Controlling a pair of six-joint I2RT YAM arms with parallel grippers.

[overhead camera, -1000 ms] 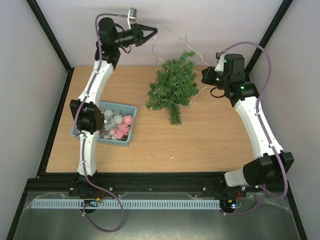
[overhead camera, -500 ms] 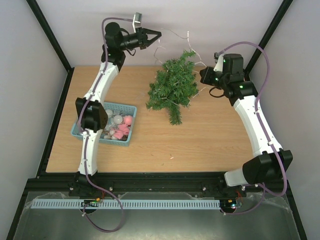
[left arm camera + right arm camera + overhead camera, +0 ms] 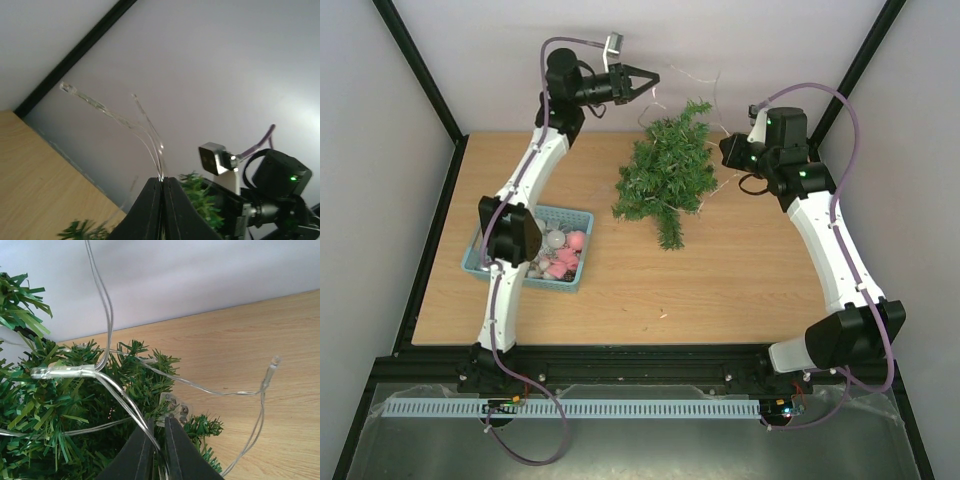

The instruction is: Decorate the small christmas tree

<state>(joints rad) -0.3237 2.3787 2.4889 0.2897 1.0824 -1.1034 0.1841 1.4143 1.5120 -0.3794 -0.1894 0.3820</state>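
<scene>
Left gripper (image 3: pixel 647 80) was raised against the back wall, up and to the left of the tree (image 3: pixel 665 175) and clear of its branches. Its fingers (image 3: pixel 142 215) were pressed together, pinching thin clear strands of the light string (image 3: pixel 145 135). From the grip, the strands fanned upward and ended in small bulbs. In the left wrist view, green sprigs of the tree showed just past the fingertips.

Right gripper (image 3: pixel 159 440) was at the right edge of the tree, with its tips among the needles. Its fingers (image 3: pixel 135 455) were drawn almost together, leaving only a narrow slit. Strands of the light string ran down into that slit and were nipped there. More strands and one bulb lay across the branches just beyond the tips.

The tree sat on the table (image 3: pixel 740 280) toward the back wall, between the two grippers. Whether it was upright or tipped over could not be determined. A basket (image 3: pixel 582 222) of ornaments (image 3: pixel 560 255) sat well to the left of the tree and nearer the arm bases.
</scene>
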